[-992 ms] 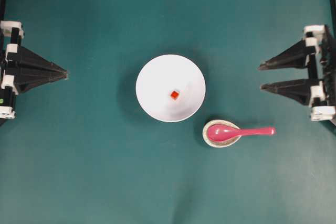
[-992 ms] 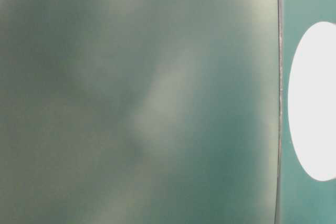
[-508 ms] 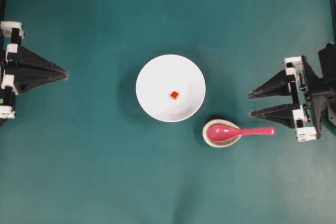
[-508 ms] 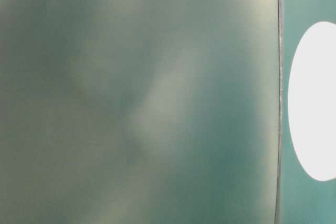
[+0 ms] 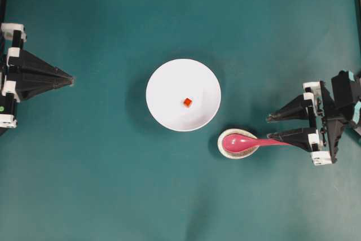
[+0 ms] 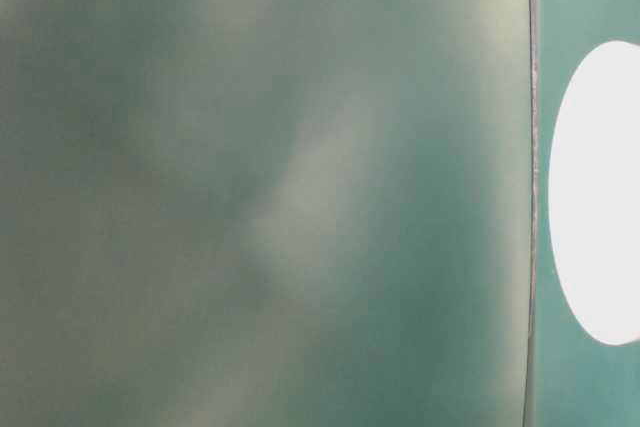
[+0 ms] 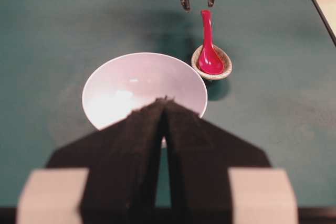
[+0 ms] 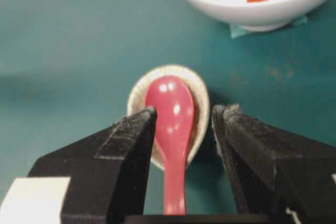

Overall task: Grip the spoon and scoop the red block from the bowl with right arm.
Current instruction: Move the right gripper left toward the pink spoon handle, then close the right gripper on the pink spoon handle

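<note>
**Right fingers spread over the spoon handle, no grip yet**

Your right gripper (image 5: 272, 127) is spread wide, nothing held. From overhead, its lower finger lies over the tip of the spoon (image 5: 248, 142) handle. In the right wrist view the handle runs down the gap between the two fingers (image 8: 131, 145), and you can't tell whether either one touches it.

The spoon's scoop sits in a small speckled dish (image 5: 228, 150) on the green tabletop (image 5: 113, 184), handle pointing toward the right arm. The dish is just beside the bowl (image 5: 163, 80), at its lower right in the overhead view.

The red block (image 5: 187, 102) lies inside the bowl near its centre, apart from the spoon.

Your left gripper (image 5: 69, 78) is parked at the left edge, well apart from everything, fingers pressed together and holding nothing.

The table-level view is a blur; only a white oval shows.
</note>
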Controlling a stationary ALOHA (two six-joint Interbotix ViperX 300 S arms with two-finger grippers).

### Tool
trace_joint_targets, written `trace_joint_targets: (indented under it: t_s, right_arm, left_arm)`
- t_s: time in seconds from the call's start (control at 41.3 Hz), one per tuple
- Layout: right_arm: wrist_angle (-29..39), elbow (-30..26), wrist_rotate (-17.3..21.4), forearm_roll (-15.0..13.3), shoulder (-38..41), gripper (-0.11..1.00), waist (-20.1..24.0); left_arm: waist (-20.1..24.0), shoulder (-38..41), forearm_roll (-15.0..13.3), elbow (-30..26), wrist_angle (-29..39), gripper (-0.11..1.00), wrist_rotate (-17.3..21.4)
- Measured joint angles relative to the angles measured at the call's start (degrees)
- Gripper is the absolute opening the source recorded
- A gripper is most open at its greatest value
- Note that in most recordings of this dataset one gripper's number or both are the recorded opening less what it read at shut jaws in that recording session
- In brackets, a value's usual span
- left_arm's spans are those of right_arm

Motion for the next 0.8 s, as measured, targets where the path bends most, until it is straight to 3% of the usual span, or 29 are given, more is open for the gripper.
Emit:
trace_joint_targets:
  t_s: [0.411,0.798]
  right_arm:
    - [-5.4,-1.4,0.0,8.9,11.4,0.53,8.9]
    - [-6.9,-1.5,-0.8,10.0,15.2,0.53,10.3]
  left_arm:
    - [-0.1,0.4,0.1,0.0,0.1,0.00,0.0]
    - [-0.1,0.6,0.1,0.0,0.1,0.00,0.0]
